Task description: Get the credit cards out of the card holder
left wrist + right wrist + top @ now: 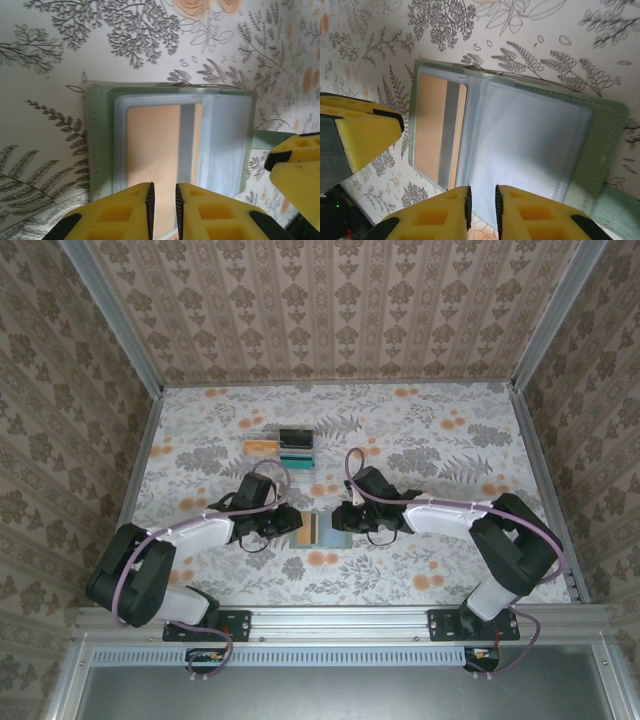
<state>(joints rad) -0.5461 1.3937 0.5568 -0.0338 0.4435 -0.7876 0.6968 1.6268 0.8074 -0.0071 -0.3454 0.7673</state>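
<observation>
Open and flat at the middle of the floral worktop [455, 540]: the card holder [318, 529], sage green outside, with pale clear sleeves inside. Flanked by 2 hands, 1 at each end.

At its left end, the left hand [289, 524]. From the left wrist, yellow fingers [125, 212] drawn in to a thin slit, poised at the near edge of the card holder [100, 150]. At the right border of that same view, a yellow fingertip of the other arm, just beside the holder's far corner.

At the opposite end, the right hand [347, 517]. From the right wrist, again only a thin slit between yellow fingers [535, 215], poised at the near edge of the sleeve page.

Inside the left half's sleeve: 1 credit card [152, 145], yellow-orange with a grey band [186, 145] along 1 side, fully tucked in, not yet drawn out. Over the right half, a cloudy sleeve; contents impossible to tell.

Farther back on the worktop, well apart from the holder, 3 small things close together: an orange piece [262, 447], a dark piece [295, 434] and a teal strip [296, 455], too small to identify.
</observation>
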